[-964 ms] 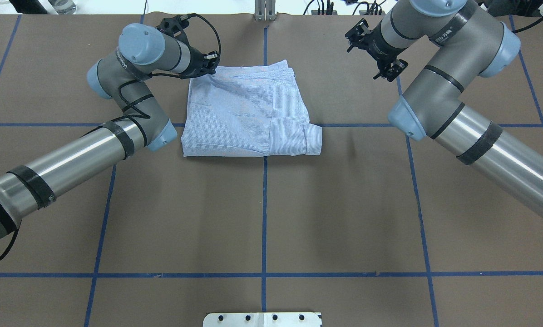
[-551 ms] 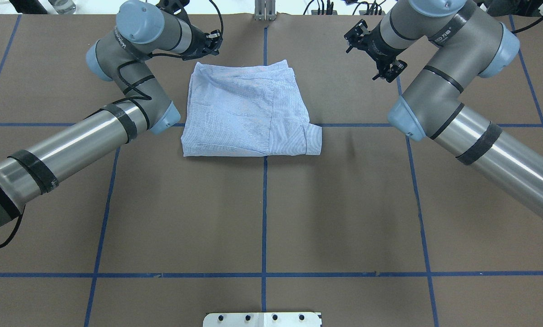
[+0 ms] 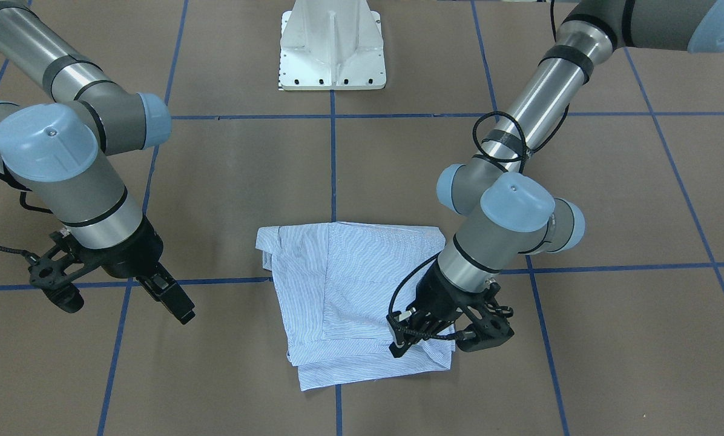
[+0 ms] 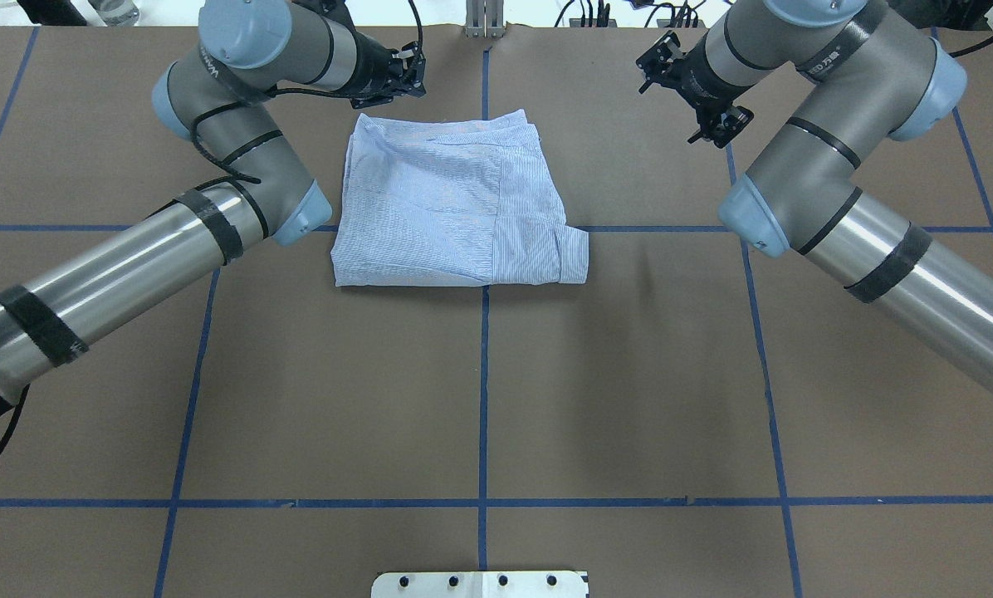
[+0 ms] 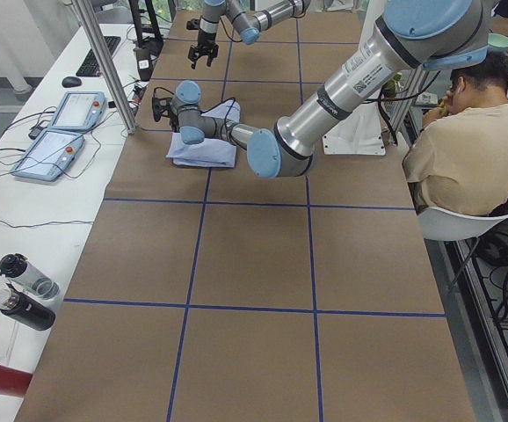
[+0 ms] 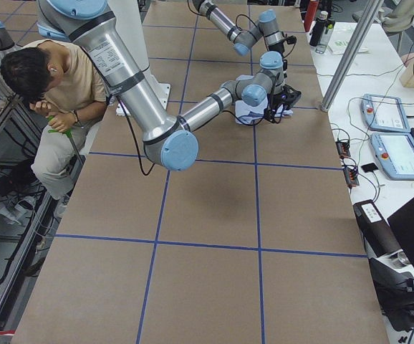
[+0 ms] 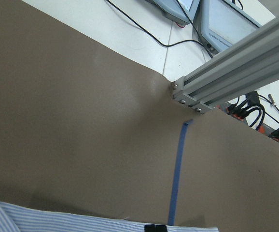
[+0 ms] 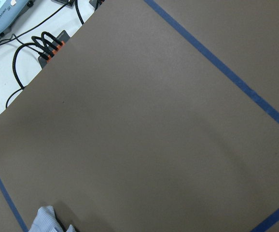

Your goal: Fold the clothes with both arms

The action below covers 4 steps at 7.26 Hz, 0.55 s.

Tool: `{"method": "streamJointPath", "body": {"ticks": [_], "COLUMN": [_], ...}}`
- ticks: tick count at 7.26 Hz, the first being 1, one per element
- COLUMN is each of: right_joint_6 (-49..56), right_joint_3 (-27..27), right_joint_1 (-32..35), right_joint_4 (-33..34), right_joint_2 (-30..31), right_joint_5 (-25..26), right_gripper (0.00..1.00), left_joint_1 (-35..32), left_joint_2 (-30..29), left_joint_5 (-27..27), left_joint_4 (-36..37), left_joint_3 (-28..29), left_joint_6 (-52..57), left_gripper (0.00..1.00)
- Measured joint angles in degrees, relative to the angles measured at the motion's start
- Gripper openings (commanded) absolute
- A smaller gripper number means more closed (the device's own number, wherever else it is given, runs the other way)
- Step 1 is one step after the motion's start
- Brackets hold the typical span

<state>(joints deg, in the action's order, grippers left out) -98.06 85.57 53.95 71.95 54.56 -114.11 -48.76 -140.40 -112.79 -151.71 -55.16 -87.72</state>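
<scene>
1. The left gripper (image 3: pixel 401 342) hovered at the shirt's far corner on the robot's left and clutched no cloth; its jaws were shut
2. The right gripper (image 3: pixel 180 310) hung well apart from the shirt, fingers wide apart and empty
3. The striped shirt (image 4: pixel 447 208) lay as a compact folded packet on the brown surface (image 4: pixel 629 374), across the blue centre line
4. Folding seemed essentially done; at most, the uneven far edge and a protruding cuff (image 4: pixel 575 256) wanted tidying

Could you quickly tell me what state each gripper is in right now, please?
Left gripper: empty, above the shirt; jaws shut.
Right gripper: empty; jaws wide open.
</scene>
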Motion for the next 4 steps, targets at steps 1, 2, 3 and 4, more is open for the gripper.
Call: {"method": "streamJointPath", "body": {"ticks": [1, 2, 3, 4], "right_joint_6": [2.27, 5.71, 9.70, 14.87], "right_joint_3": [1.37, 2.20, 2.73, 3.58], "right_joint_1": [1.64, 4.02, 6.49, 9.17], "right_joint_4": [0.07, 0.10, 0.11, 0.28], "right_joint_2": [1.53, 3.15, 4.96, 7.46], "right_joint_5": [-1.88, -4.47, -6.70, -8.97], "right_gripper": [1.00, 1.00, 1.00, 1.00], "left_joint_1": [-0.66, -2.35, -4.68, -7.42], "left_joint_2": [5.56, 10.67, 16.13, 22.60], "left_joint_5": [-3.22, -5.82, -8.85, -11.90], "left_joint_4": [0.95, 3.14, 5.03, 5.87], "left_joint_3": [-8.05, -15.36, -21.93, -27.84], "left_joint_6": [0.11, 1.10, 5.09, 11.80], "left_gripper": [0.66, 0.85, 0.98, 0.99]}}
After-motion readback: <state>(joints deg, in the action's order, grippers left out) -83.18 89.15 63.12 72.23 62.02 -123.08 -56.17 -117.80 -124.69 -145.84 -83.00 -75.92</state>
